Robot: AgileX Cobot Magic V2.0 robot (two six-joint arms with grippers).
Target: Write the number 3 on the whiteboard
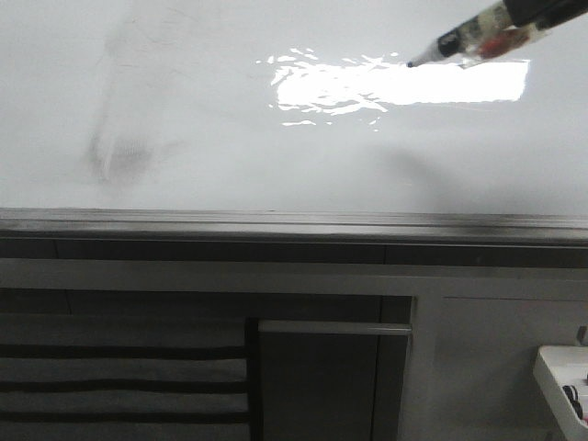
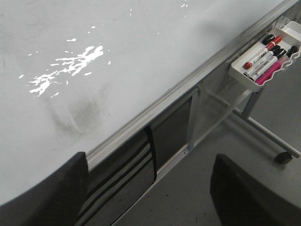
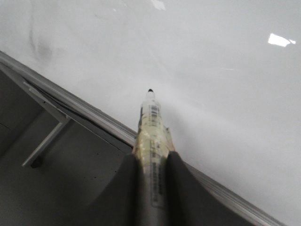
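Front view: the whiteboard (image 1: 230, 101) fills the upper half, glossy, a bright rectangular glare (image 1: 404, 84) at its centre-right and a grey smudge (image 1: 115, 156) at left. No stroke of a 3 shows on it. The marker (image 1: 469, 39) slants in from top right, tip at the glare's edge. Right claw (image 3: 153, 188) clamps that marker. Left claw (image 2: 150, 197) gapes wide, far from a tray of markers (image 2: 265, 61) hung off the board's metal edge (image 1: 294, 220).

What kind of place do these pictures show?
Probably a classroom or office: a large rolling whiteboard, a tray of spare markers, and the right gripper holding a marker.
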